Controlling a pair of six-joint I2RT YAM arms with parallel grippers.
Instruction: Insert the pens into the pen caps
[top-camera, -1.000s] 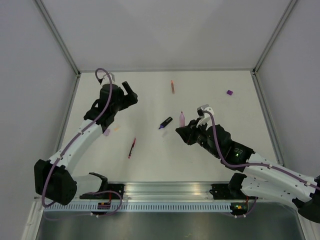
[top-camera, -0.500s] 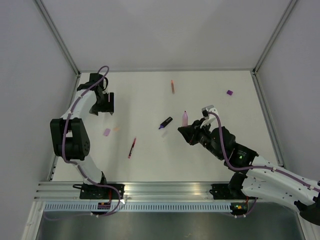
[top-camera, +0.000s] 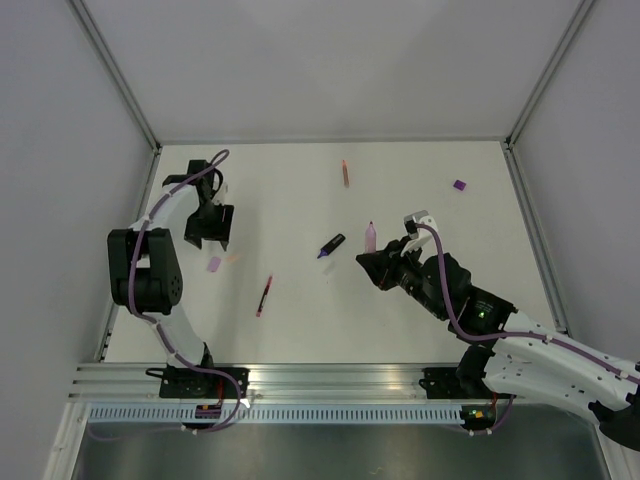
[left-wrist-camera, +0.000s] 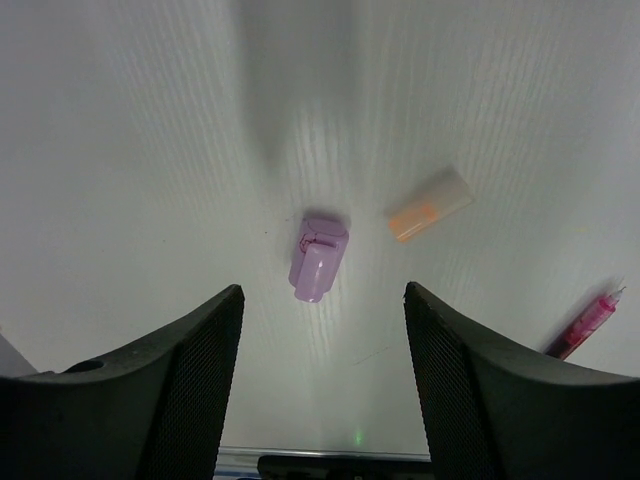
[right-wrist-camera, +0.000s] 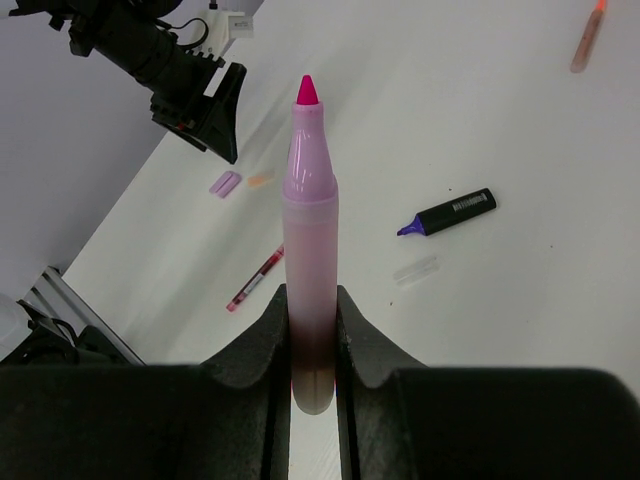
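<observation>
Surface: white table (top-camera: 300, 190).
L gripper (left-wrist-camera: 322, 295): jaws wide apart, empty; lilac cap (left-wrist-camera: 318, 258) below tips.
R gripper (right-wrist-camera: 312, 300): clamped on pink pen (right-wrist-camera: 309, 200).
Pens: 4.
Caps: 4, incl. orange cap (left-wrist-camera: 428, 204), purple cap (top-camera: 459, 185), clear cap (right-wrist-camera: 415, 270).

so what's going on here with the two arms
The right gripper is clamped on the pale pink-lilac pen, holding it off the table with its tip pointing outward. The left gripper hangs open over the lilac cap, with the orange cap beside it; neither cap is touched. The red pen, black marker, orange pen and purple cap lie loose on the table, so no pen is capped yet.
</observation>
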